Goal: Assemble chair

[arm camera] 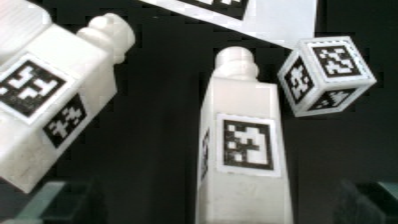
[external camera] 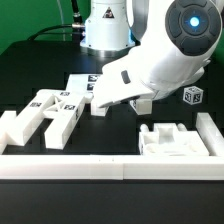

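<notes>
The chair is in loose white tagged parts. In the wrist view a white bar (arm camera: 240,135) with a round peg at its end lies lengthwise between my fingers. My gripper (arm camera: 214,207) is open, and its dark fingertips (arm camera: 43,205) stand clear of the bar on both sides. A second pegged bar (arm camera: 63,90) lies beside it, and a small tagged cube (arm camera: 322,74) sits near the peg end. In the exterior view my gripper (external camera: 120,103) hangs low over the table, right of a cluster of bars (external camera: 52,112). A plate-like part (external camera: 165,140) lies at the front right.
White border rails run along the front (external camera: 110,166) and the exterior view's right side (external camera: 206,130). The marker board (external camera: 85,82) lies behind the parts, its edge also in the wrist view (arm camera: 222,8). A tagged cube (external camera: 192,96) sits at the exterior view's right.
</notes>
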